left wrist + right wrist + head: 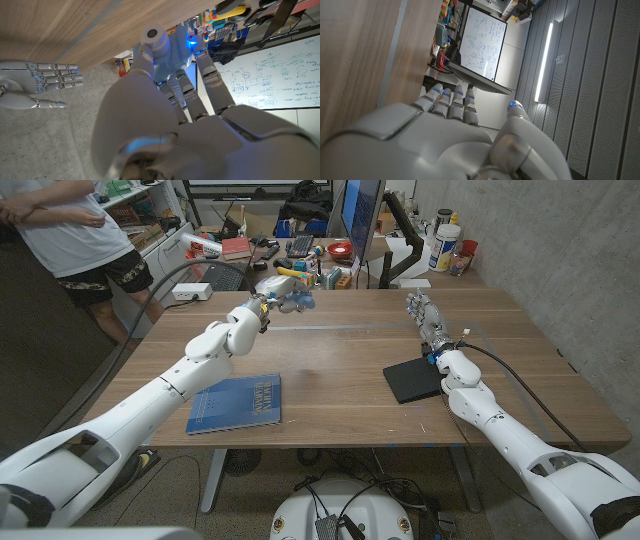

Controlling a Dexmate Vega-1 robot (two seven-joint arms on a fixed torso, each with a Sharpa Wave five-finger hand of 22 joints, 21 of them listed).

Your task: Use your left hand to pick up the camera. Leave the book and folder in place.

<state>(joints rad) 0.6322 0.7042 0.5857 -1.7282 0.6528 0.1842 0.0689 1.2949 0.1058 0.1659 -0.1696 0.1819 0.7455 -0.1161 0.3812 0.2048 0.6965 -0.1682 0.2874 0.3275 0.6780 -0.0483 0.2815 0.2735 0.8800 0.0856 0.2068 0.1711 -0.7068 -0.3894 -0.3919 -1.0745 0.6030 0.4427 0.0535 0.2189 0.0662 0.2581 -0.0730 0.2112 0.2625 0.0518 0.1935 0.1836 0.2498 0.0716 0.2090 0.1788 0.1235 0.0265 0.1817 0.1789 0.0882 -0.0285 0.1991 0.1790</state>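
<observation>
Wooden table (330, 360), person (70, 230) standing behind, cluttered desk (300, 250), whiteboard (280, 75)

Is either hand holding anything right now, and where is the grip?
The left hand holds the light blue camera by its body, fingers wrapped around its sides, lens end clear. The right hand holds nothing.

Left robot hand (287, 299) is raised and gripping; right robot hand (425, 314) has fingers extended.

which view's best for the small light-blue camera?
Left wrist view: the light-blue camera is close up, lens visible, gripped in the left hand. In the head view it is tiny at that hand's fingertips, above the table's far edge.
</observation>
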